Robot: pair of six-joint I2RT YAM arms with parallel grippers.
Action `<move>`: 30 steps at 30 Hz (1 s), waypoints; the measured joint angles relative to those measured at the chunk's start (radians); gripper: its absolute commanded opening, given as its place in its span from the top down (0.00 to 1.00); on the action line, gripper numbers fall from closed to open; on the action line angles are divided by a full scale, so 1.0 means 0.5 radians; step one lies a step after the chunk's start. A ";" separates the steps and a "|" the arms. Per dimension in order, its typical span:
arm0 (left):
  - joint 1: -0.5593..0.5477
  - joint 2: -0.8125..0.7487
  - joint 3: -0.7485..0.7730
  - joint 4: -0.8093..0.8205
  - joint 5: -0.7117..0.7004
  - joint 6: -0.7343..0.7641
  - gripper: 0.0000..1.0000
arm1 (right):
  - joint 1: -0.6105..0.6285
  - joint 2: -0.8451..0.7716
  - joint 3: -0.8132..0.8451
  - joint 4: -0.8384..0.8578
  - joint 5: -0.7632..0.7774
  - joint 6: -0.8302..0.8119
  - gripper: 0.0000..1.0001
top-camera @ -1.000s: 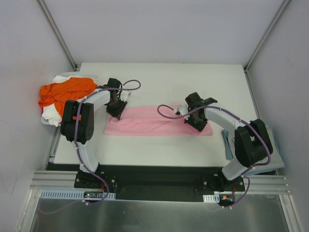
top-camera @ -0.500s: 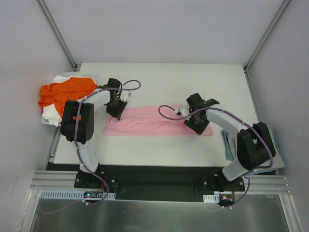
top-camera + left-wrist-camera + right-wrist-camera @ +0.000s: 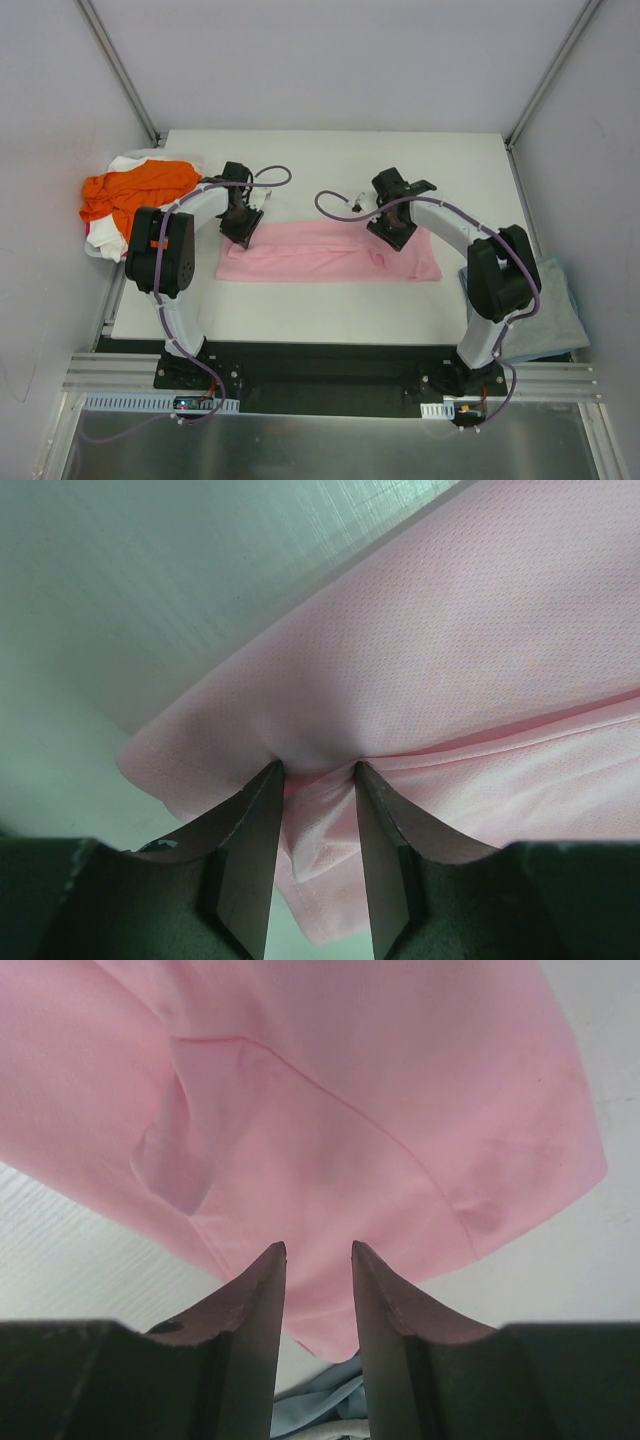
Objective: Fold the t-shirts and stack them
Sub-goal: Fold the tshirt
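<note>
While the light pink t-shirt (image 3: 320,255) is lying as a long folded band across the middle of the table (image 3: 330,165), its far left corner is lying beneath the part-open left gripper (image 3: 243,228). In the left wrist view, a small ridge of pink cloth is being seen between the two parted dark fingers (image 3: 245,850), and creases are running out from that spot over the fabric. The rest of the band is being left flat on the white surface, its long sides running from left to right.

The right gripper (image 3: 393,232) is being held over the band's far edge, towards its right end. In the right wrist view, its fingers (image 3: 250,1320) are being kept apart with nothing between them. The pink cloth is being seen through the gap, lying loose beneath with a soft fold and a stitched seam showing. Whether the tips are touching it cannot be told.

The orange t-shirt (image 3: 135,190) is being left crumpled at the table's far left edge, on top of the white t-shirt (image 3: 125,162), which is showing around it. The grey-blue t-shirt (image 3: 555,310) is being left at the near right corner, partly hidden behind the right arm and near the pink band's right end.
</note>
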 measured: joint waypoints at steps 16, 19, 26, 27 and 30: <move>0.001 0.076 0.117 -0.098 -0.016 -0.013 0.66 | 0.117 0.078 0.110 -0.026 -0.043 0.015 0.60; 0.001 0.089 0.138 -0.098 -0.019 -0.018 0.66 | 0.166 0.078 0.111 -0.035 -0.043 0.018 0.60; 0.001 0.094 0.148 -0.098 -0.031 -0.024 0.66 | 0.231 0.078 0.111 -0.042 -0.042 0.020 0.61; 0.001 0.094 0.148 -0.098 -0.031 -0.024 0.66 | 0.235 0.078 0.111 -0.043 -0.042 0.021 0.62; 0.001 0.094 0.148 -0.098 -0.031 -0.024 0.66 | 0.238 0.079 0.111 -0.044 -0.042 0.023 0.62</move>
